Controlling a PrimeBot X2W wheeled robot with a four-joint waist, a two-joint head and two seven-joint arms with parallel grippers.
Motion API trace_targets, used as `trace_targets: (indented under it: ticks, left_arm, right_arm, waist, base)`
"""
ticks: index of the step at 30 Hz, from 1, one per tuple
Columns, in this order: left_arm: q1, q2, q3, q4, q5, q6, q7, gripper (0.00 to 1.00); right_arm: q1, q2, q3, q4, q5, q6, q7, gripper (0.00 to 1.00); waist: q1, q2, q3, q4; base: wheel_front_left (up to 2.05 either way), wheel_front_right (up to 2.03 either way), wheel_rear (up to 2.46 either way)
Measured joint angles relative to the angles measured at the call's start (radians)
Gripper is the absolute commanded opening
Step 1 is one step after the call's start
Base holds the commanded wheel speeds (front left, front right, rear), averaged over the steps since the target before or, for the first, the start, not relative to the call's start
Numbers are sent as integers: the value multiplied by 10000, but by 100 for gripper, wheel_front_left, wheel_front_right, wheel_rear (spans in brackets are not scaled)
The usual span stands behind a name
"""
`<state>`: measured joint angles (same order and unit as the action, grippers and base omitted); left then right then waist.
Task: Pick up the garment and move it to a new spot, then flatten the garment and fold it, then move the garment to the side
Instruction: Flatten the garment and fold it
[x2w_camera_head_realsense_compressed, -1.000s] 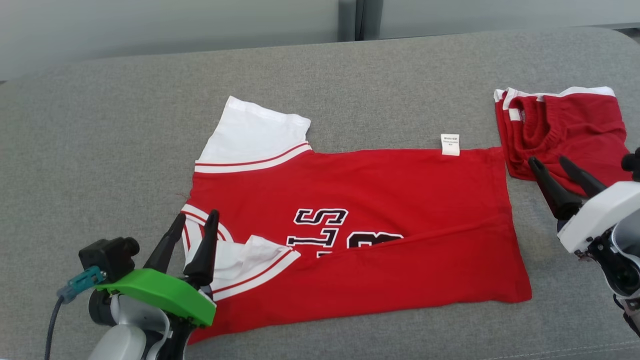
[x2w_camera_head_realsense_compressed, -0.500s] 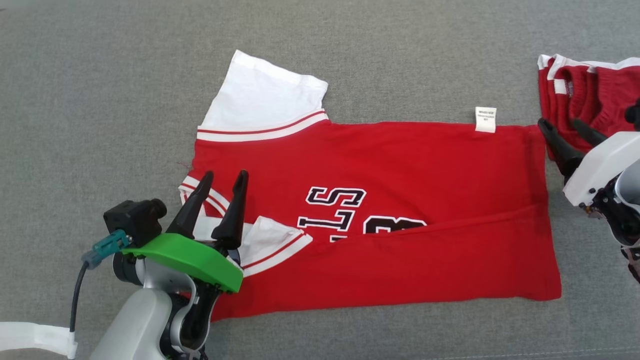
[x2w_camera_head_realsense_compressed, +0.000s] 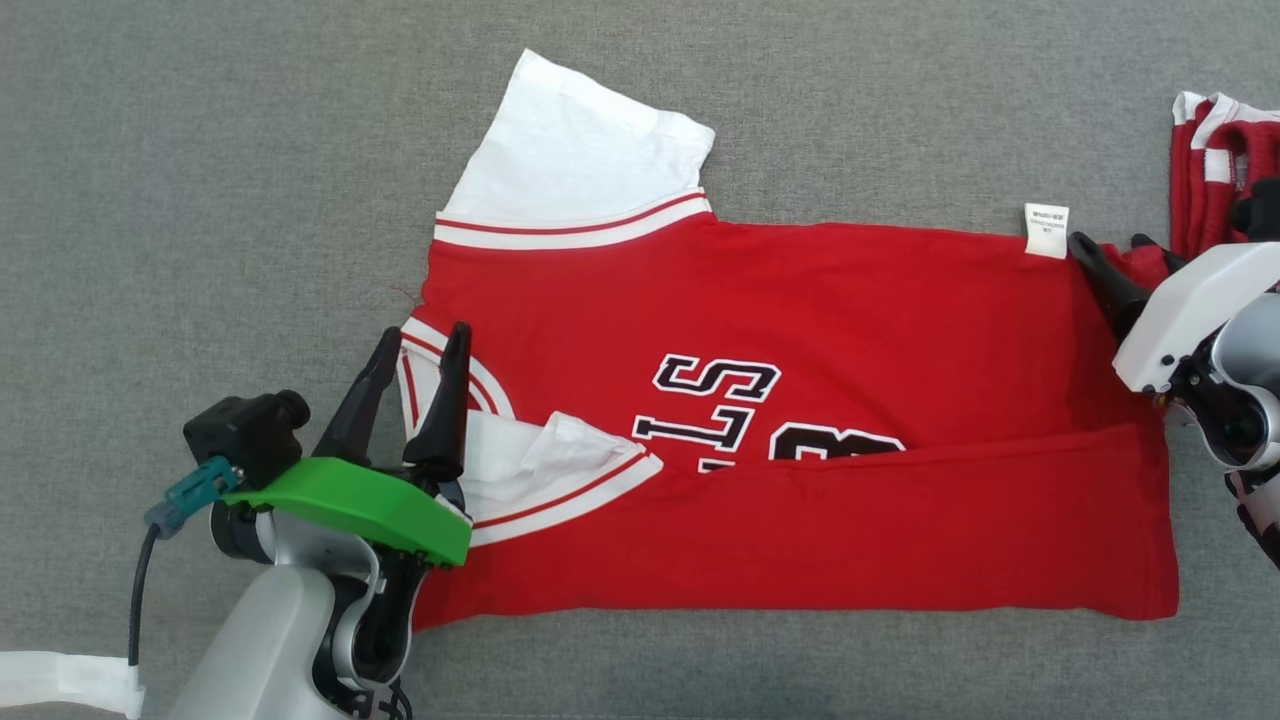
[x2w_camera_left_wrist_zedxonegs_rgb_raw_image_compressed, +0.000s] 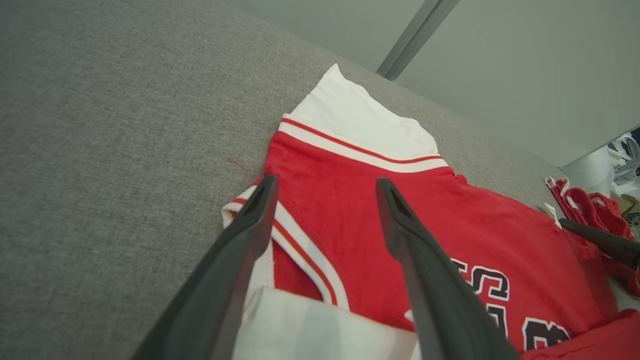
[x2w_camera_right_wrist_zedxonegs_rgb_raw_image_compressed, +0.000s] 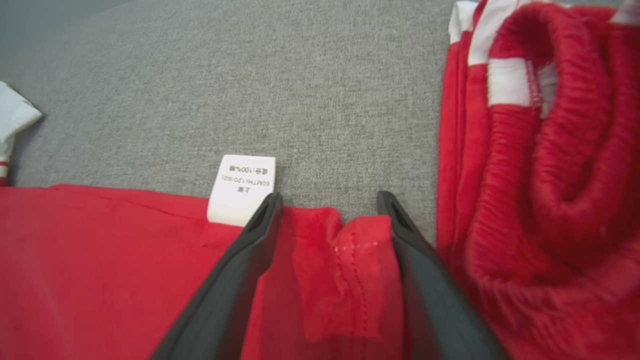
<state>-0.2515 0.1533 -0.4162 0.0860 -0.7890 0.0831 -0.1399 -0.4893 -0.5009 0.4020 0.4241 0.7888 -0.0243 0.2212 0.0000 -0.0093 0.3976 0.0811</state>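
The garment (x2w_camera_head_realsense_compressed: 800, 320) is a red jersey tee with white sleeves and black lettering, lying on the grey surface with its near edge folded over. My left gripper (x2w_camera_head_realsense_compressed: 424, 335) stands open over the striped collar (x2w_camera_left_wrist_zedxonegs_rgb_raw_image_compressed: 305, 250), one finger on either side of it. My right gripper (x2w_camera_head_realsense_compressed: 1108, 242) is at the garment's far right corner, just right of the white label (x2w_camera_right_wrist_zedxonegs_rgb_raw_image_compressed: 241, 187). It is open (x2w_camera_right_wrist_zedxonegs_rgb_raw_image_compressed: 329, 197), with a bunched piece of red hem (x2w_camera_right_wrist_zedxonegs_rgb_raw_image_compressed: 345, 265) pushed up between its fingers.
A second red piece with white trim and an elastic waistband (x2w_camera_head_realsense_compressed: 1215, 150) lies crumpled just right of my right gripper (x2w_camera_right_wrist_zedxonegs_rgb_raw_image_compressed: 540, 175). The grey upholstered surface (x2w_camera_head_realsense_compressed: 200, 200) stretches all around the garment.
The head camera has tipped down and the picture has shifted. My right gripper has moved left from the crumpled red piece onto the garment's corner, bunching the hem. The left gripper stays over the collar.
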Motion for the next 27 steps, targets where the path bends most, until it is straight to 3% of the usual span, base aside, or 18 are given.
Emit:
trace_targets:
  ticks: [1, 5, 15, 22, 27]
  left_arm:
    - [-4, 15, 54, 10, 0, 0, -36, 100]
    - [-181, 134, 213, 65, 0, 0, -61, 100]
    - [-1199, 447, 314, 566, 86, -4, 178, 100]
    - [-2423, 765, -54, 1312, 529, -46, 1007, 100]
    - [-3410, 1174, -117, 2230, 844, -33, 1755, 100]
  right_arm:
    - [-49, 27, 52, 50, -15, 65, 0, 42]
    - [-190, 127, 209, 182, -73, 157, -2, 1]
    - [-426, 458, 326, -10, -174, 637, -437, 0]
    - [-585, 637, 449, -468, -213, 976, -857, 0]
    - [-782, 706, 704, -633, -499, 1039, -1001, 0]
  waist:
    - [0, 0, -6, -27]
    - [1, 0, -16, -178]
    - [0, 0, 76, -729]
    - [0, 0, 265, -1078]
    - [0, 0, 501, -1387]
  base:
    - [0, 0, 0]
    - [0, 0, 0]
    - [0, 0, 0]
    - [0, 0, 0]
    - [0, 0, 0]
